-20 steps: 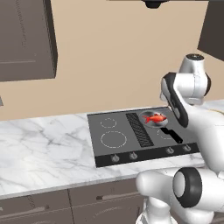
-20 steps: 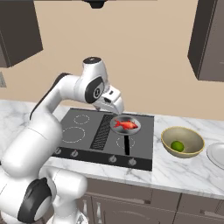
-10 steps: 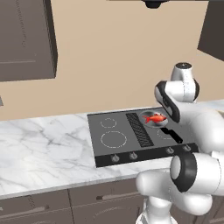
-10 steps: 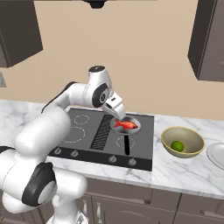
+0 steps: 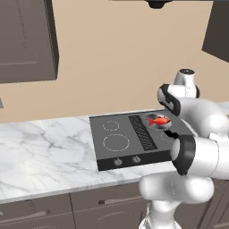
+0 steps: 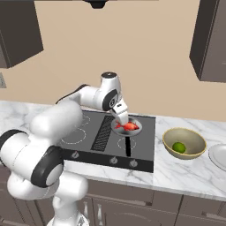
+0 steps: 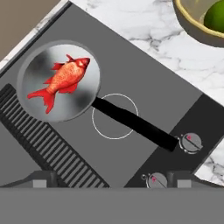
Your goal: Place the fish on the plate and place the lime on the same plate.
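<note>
The red-orange fish lies in a small silver frying pan on the black cooktop, its black handle pointing toward the knobs. In the right base view the fish sits just below my gripper, which hangs over the pan's back left. My gripper is open, its fingertips wide apart and holding nothing. The green lime rests inside the tan bowl right of the cooktop. The white plate shows partly at the right edge. In the left base view the fish shows beside my arm.
The black cooktop has a ribbed vent strip in its middle and several knobs along its front. Marble counter stretches to the left. Dark wall cabinets hang above on both sides.
My arm has folded down and the hand has dropped toward the pan with the fish. The jaws stayed wide. Fish, lime and bowl have not moved.
</note>
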Robot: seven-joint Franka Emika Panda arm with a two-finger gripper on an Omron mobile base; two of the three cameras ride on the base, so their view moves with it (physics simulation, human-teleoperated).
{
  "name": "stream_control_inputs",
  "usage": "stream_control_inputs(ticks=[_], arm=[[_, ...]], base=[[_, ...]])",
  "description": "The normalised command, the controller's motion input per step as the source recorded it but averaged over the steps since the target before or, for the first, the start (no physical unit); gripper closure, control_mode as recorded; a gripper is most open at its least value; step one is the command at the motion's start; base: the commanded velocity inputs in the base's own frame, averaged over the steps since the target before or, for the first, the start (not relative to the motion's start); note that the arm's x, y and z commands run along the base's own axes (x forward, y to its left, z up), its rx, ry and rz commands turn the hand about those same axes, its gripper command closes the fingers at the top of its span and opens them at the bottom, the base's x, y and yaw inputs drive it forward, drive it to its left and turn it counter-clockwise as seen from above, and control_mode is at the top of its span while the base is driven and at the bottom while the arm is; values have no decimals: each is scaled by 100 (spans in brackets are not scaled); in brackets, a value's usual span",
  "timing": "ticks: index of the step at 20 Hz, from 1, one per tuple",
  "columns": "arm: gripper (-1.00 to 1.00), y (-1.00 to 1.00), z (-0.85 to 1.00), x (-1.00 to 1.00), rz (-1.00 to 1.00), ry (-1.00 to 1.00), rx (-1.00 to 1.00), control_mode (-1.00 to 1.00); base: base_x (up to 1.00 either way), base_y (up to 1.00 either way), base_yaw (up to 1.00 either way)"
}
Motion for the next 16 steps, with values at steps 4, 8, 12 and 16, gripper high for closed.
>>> stream_control_inputs(ticks=[4,8,12,16], arm=[[-100,0,-17,53,-11,-2,3,-100],[-100,0,-25,57,-5,-1,0,-100],[-100,-6,-35,51,0,-1,0,-100],[-100,-8,-40,47,0,0,0,-100]], base=[[0,0,0],[0,0,0],[0,0,0],[0,0,0]])
